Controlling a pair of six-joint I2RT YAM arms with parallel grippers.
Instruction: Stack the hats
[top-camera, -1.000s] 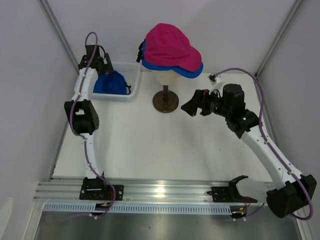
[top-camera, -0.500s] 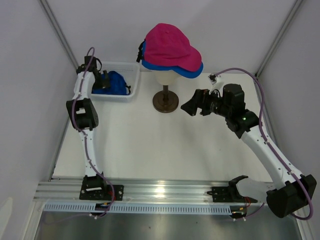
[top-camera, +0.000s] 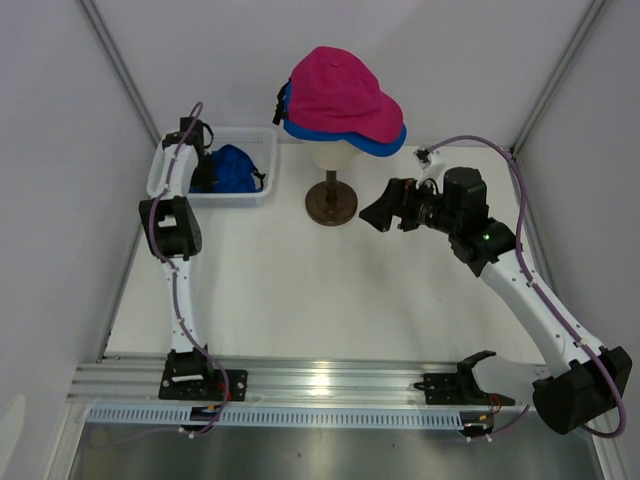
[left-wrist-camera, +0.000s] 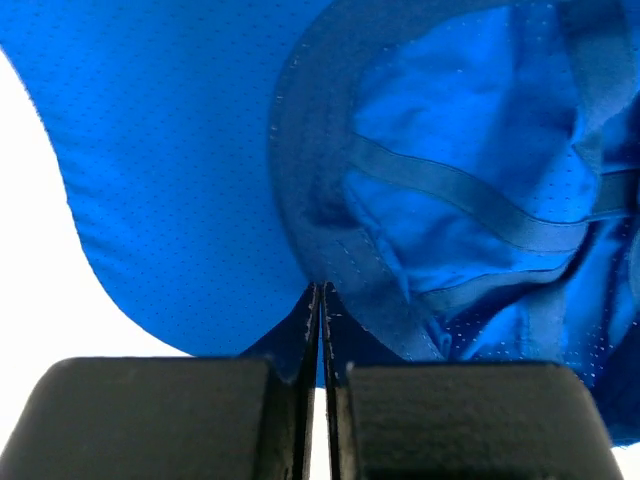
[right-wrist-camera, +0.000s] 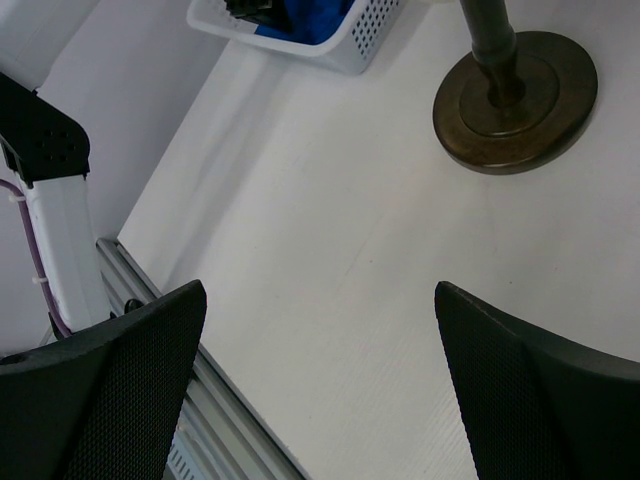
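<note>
In the white mesh basket (top-camera: 232, 197) at the far left of the worktop (top-camera: 300, 290), the left end effector (left-wrist-camera: 320, 300) has its two black fingers pressed together just over a bright blue cap (left-wrist-camera: 190, 150). That cap lies underside up, showing a finely perforated curved brim, a crumpled crown and seam tape. At the far centre, a magenta cap (top-camera: 340, 92) sits stacked on a second blue cap (top-camera: 392, 143), on a cream mannequin head (top-camera: 330, 158) with a round dark stand (top-camera: 331, 205). To the right, the right end effector (right-wrist-camera: 318, 330) hovers with its textured fingers spread wide apart, holding nothing.
</note>
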